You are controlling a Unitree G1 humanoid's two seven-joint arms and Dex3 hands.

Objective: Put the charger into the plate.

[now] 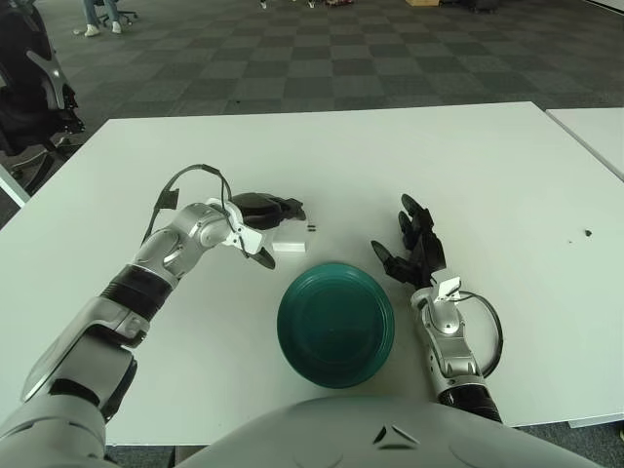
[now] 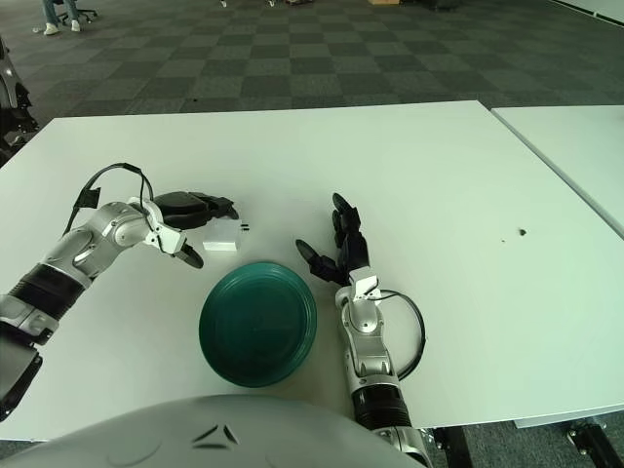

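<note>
The white charger [image 1: 291, 240] lies on the white table [image 1: 487, 175], its prongs pointing right, just beyond the dark green plate [image 1: 336, 325]. My left hand [image 1: 281, 232] is at the charger's left end. Its fingers [image 1: 283, 207] reach over the far side and its thumb [image 1: 263, 258] sits on the near side, spread around the charger without clearly gripping it. My right hand [image 1: 395, 234] shows to the right of the plate, fingers spread and holding nothing. The plate holds nothing.
A second white table [image 1: 595, 132] stands at the far right with a narrow gap between. A small dark speck [image 1: 587, 233] marks the table at right. Chairs and chequered carpet lie beyond the far edge.
</note>
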